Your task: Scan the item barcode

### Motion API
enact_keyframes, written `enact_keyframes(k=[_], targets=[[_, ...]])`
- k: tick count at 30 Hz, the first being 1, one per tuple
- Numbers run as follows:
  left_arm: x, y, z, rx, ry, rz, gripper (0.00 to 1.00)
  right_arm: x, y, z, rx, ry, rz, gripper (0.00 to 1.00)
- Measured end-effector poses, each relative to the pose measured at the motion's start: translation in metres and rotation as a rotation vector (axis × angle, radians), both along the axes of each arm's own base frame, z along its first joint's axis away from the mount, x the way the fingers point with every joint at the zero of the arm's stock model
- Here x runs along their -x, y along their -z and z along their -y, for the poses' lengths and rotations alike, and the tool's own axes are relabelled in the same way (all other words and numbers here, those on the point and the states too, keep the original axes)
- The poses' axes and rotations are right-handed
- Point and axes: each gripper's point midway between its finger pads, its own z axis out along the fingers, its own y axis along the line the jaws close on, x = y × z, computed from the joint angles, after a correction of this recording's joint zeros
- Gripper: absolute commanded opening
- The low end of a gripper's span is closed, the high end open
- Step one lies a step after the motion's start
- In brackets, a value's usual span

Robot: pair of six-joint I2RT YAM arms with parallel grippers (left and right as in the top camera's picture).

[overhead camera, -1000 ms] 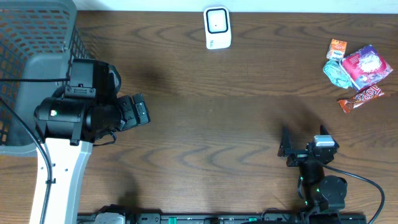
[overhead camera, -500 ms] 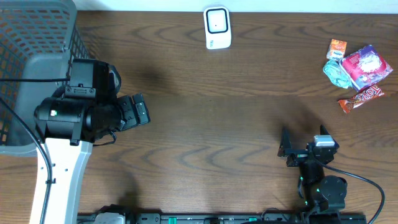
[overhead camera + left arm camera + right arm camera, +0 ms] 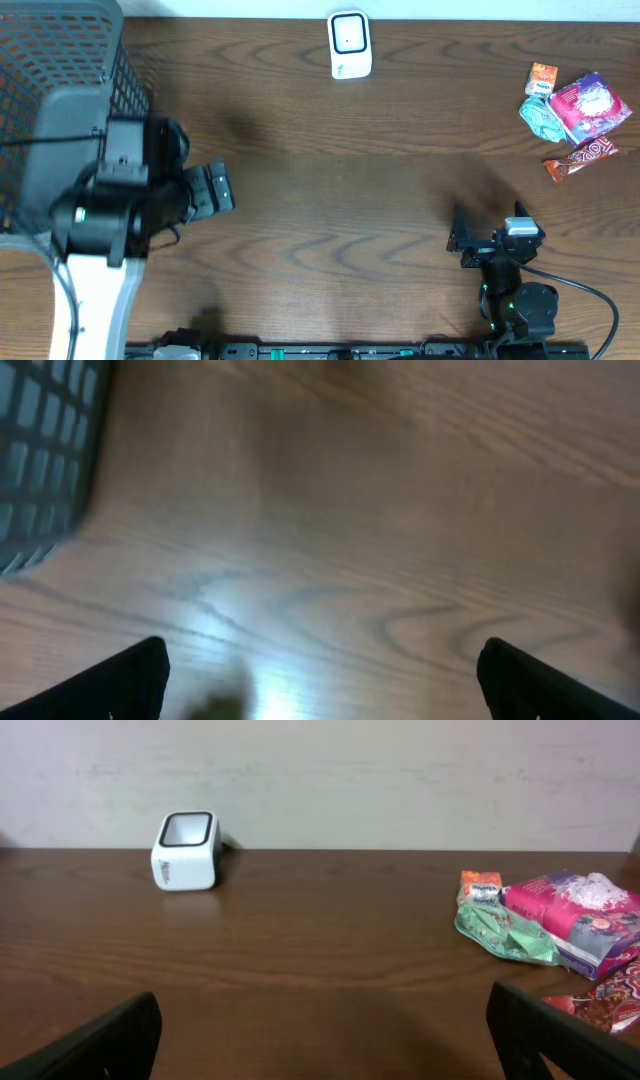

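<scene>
The snack packets lie in a small heap at the far right corner of the table, ahead of the right tool and off to its right. The right arm is clearly the nearer one. The left tool sits well apart, across the table beside the basket.

Both tools are spread wide and hold nothing. The right wrist view shows only bare wood between the tips.

The red bar wrapper is the packet closest to the right tool, with its long axis running roughly left to right. The scanner stands at the far edge, ahead and to the left. A picked packet would therefore probably have to travel leftward to reach it.
</scene>
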Motion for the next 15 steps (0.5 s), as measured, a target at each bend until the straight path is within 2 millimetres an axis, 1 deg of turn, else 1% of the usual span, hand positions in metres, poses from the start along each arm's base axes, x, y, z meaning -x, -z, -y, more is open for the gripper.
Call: enact_keyframes(k=[3, 7, 10, 12, 15], targets=[[-0.002, -0.006, 0.003, -0.005, 0.070, 0.153, 0.98, 0.000, 0.000, 0.000, 0.000, 0.000, 0.000, 0.99], [0.006, -0.013, 0.020, -0.006, 0.259, 0.361, 0.98, 0.000, 0.000, 0.000, 0.000, 0.000, 0.000, 0.99], [0.025, -0.015, 0.031, -0.023, 0.396, 0.525, 0.98, 0.000, 0.000, 0.000, -0.001, 0.000, 0.001, 0.99], [0.043, -0.014, 0.035, -0.038, 0.447, 0.602, 0.98, 0.000, 0.000, 0.000, -0.002, 0.000, 0.000, 0.99], [0.068, -0.018, 0.037, -0.056, 0.490, 0.695, 0.98, 0.000, 0.000, 0.000, -0.003, 0.000, 0.000, 0.99]])
